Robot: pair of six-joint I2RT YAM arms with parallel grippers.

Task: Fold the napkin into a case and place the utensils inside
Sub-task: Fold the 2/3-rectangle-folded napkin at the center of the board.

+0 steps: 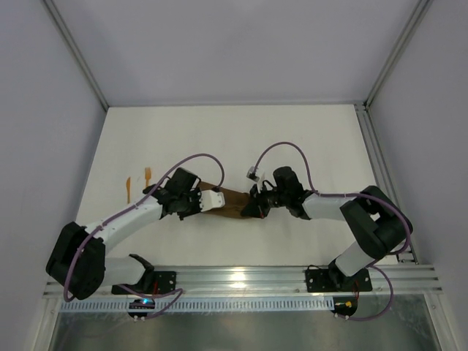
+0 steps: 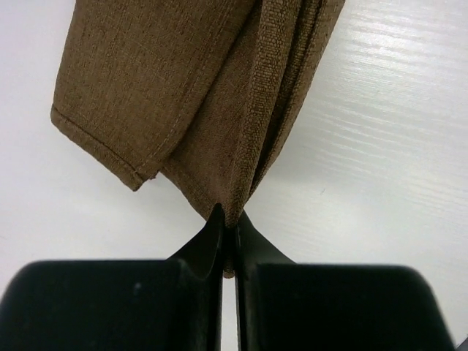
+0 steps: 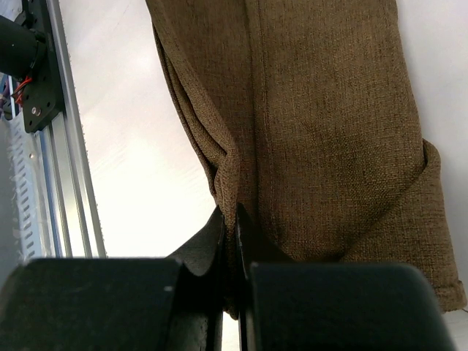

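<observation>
Your left gripper has its fingers pressed together on a bunched end of the napkin. In the left wrist view the cloth's layered, stitched edges run straight down into the pinch. A folded flap with a hemmed corner lies just to the left of them.

Your right gripper is likewise clamped on the napkin, holding a gathered fold at the opposite end. In the right wrist view the broad brown panel spreads up and to the right of the fingers. A folded-over layer shows along its right edge.

From above, you see the napkin as a narrow brown strip stretched between the two grippers. It sits about midway across the tabletop, in the nearer half.

The utensils are not in the cloth. The fork lies on the bare tabletop well to the left of the napkin, beyond the left arm. The other orange-tan piece lies just beside it, a little further left and nearer to you. You cannot tell its kind at this size.

Both arm bases sit on the metal rail along the near edge. Purple cables loop over each arm.
</observation>
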